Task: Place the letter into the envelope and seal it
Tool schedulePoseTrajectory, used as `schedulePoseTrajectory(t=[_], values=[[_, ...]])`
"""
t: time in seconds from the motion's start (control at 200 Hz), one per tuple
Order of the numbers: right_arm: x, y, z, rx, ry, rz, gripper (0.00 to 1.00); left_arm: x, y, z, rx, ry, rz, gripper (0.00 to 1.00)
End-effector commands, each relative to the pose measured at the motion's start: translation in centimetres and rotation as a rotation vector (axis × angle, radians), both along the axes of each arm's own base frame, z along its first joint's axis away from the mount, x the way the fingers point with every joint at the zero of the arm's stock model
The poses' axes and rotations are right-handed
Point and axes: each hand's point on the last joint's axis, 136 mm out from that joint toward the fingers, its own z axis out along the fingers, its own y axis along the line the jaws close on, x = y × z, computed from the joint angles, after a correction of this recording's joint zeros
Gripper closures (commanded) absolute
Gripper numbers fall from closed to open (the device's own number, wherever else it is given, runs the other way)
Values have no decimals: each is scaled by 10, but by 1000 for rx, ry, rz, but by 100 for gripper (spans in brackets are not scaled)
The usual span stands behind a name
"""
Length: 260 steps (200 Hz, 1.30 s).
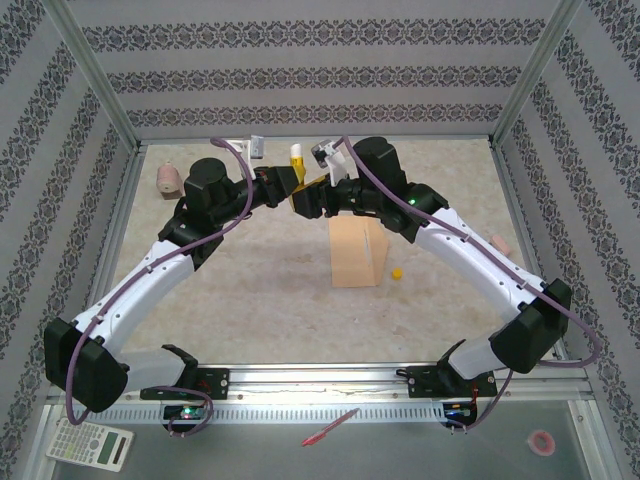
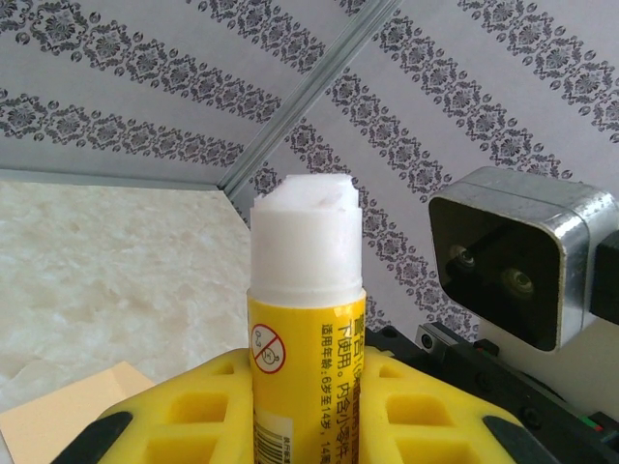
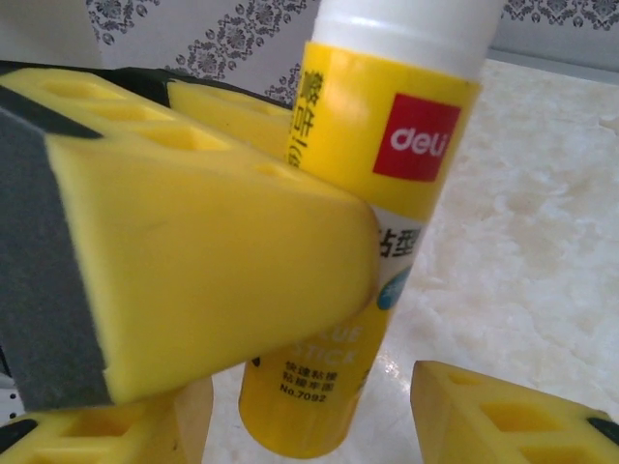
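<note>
1. While lying flat on the beige table, sits partly under the right arm: rectangular tan paper envelope.
2. Left yellow-padded gripper: clenches the yellow cylindrical glue stick, upright.
3. Right gripper: spread wide around that stick's base.
4. Small yellow round piece: rests just beside the envelope.

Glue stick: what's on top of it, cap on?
No cap: bare white glue tops the glue stick. In the left wrist view, the left gripper's jaws cover its lower body.

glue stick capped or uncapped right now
Uncapped: the glue stick shows bare white glue at its top, with no cap on it, gripped by the left end effector.
</note>
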Motion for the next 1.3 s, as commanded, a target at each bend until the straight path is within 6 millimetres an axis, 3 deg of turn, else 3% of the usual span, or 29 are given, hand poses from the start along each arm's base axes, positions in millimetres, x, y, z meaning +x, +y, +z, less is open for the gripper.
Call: schedulePoseTrajectory(t=[0.0, 0.145, 0.71, 0.904, 1.294], values=[[2, 11, 26, 77, -51, 25, 50, -9, 1, 21, -64, -60, -20, 100], [2, 11, 28, 91, -63, 28, 62, -13, -1, 25, -109, -66, -44, 100], [-12, 7, 48, 141, -108, 88, 85, -27, -7, 31, -135, -90, -123, 100], [-21, 3, 61, 184, -106, 135, 88, -38, -10, 40, -146, -134, -177, 100], [-44, -11, 110, 415, -70, 317, 89, -75, -17, 65, -198, -281, -357, 100]])
